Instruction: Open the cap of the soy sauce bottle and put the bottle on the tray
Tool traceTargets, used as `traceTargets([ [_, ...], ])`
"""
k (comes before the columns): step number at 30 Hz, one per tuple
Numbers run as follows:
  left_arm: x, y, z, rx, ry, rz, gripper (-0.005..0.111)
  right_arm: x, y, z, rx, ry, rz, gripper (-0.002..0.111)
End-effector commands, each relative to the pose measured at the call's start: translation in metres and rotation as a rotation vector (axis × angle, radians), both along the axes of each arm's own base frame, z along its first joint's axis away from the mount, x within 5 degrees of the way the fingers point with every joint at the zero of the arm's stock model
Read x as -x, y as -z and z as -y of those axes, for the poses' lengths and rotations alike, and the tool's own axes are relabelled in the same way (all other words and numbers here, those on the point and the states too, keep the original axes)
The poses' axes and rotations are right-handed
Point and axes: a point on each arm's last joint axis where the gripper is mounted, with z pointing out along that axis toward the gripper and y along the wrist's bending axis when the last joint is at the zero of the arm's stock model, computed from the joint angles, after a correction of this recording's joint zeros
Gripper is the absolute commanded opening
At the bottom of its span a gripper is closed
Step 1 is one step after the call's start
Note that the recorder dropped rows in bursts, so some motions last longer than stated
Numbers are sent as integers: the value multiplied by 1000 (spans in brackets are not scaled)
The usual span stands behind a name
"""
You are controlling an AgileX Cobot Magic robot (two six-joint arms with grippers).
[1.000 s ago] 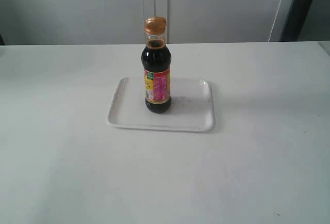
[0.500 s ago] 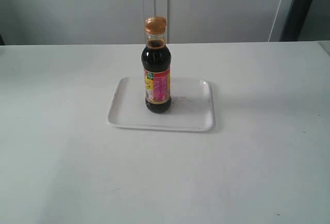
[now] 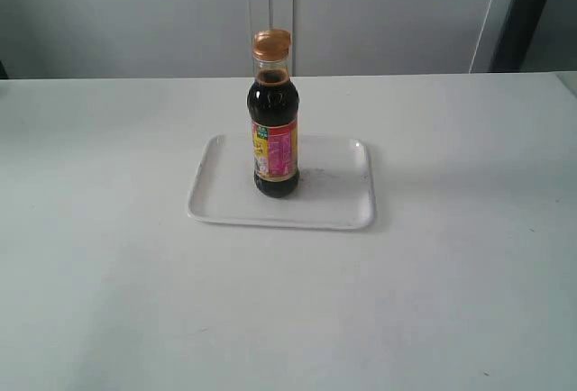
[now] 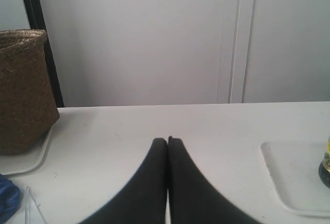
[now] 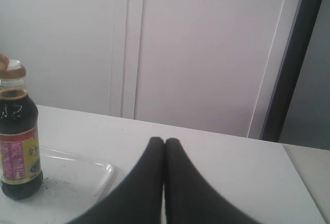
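Nothing changed over the last second: bottle [image 3: 274, 130] upright at centre frame on tray [image 3: 343, 202], cap [image 3: 271, 44] apparently flipped open (task seemingly done), left gripper [image 4: 167, 140] and right gripper [image 5: 164, 141] pressed closed, empty, well clear.

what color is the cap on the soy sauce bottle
The cap is golden orange, clearest in the exterior view.

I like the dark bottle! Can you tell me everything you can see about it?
The soy sauce bottle is small and clear, and looks like glass or plastic. It is filled almost to the neck with dark brown-black liquid. It has rounded shoulders, a narrow neck and a pink-red and yellow label with a green patch. The golden-orange cap sits on top. It stands upright on the white tray, and no gripper touches it.
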Motion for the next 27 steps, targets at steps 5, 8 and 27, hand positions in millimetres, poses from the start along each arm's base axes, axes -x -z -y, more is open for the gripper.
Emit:
traceTargets([
  [5, 1, 1, 0, 10, 1, 14, 0, 1, 1, 1, 0, 4, -1, 0],
  [8, 1, 1, 0, 10, 1, 14, 0, 1, 1, 1, 0, 4, -1, 0],
  [27, 6, 49, 5, -54, 29, -54, 0, 1, 1, 1, 0, 4, -1, 0],
])
